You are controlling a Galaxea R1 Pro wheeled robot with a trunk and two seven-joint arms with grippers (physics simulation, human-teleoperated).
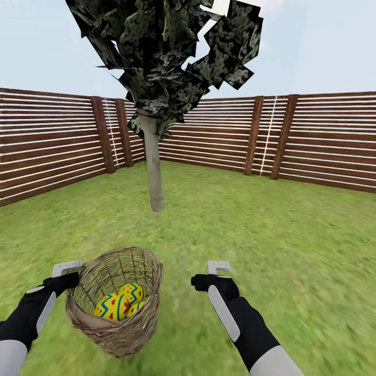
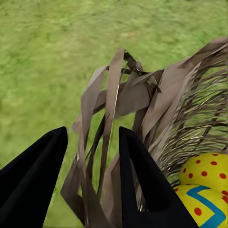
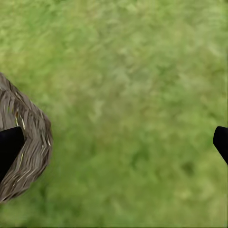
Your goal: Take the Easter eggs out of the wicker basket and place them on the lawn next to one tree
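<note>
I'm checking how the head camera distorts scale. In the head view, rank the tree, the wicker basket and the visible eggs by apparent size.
Largest to smallest as they appear:
1. tree
2. wicker basket, though it sits much nearer the camera, so its real size relative to the tree is exaggerated
3. Easter eggs, clustered inside the basket

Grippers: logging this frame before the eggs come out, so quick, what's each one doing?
Left gripper: shut on the wicker basket, fingers straddling the rim strands.
Right gripper: open, nothing held, over the lawn beside the basket.
</note>
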